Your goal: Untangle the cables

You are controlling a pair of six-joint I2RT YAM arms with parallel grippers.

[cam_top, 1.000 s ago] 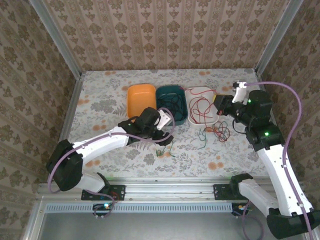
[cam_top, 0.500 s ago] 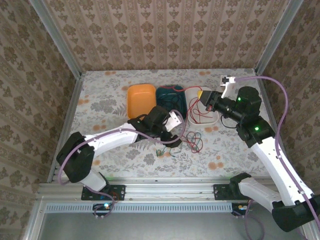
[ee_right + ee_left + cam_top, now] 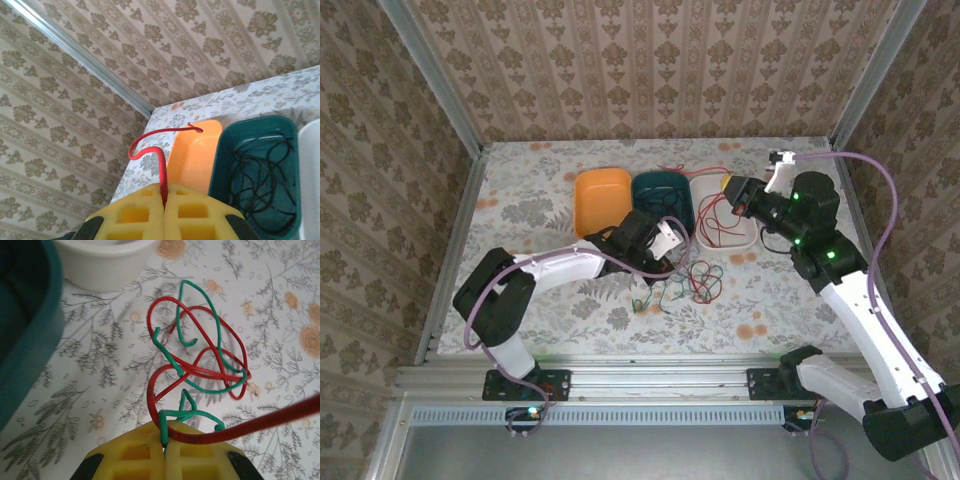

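Closest to the arm bases I see a loose green cable lying on the floral table. Just beyond it my left gripper sits low over the table. Its yellow pads are pressed together on the near end of the red and green tangle, and a green strand runs into the seam while a red one passes across the pad tips. The rest of that tangle lies on the table in front of the white tray. Red cables lie in that tray, black cables in the teal tray beside it, and the orange tray is furthest left. My right gripper hangs above the white tray's far end, its pads clamped tight on a red cable whose free end curls upward.
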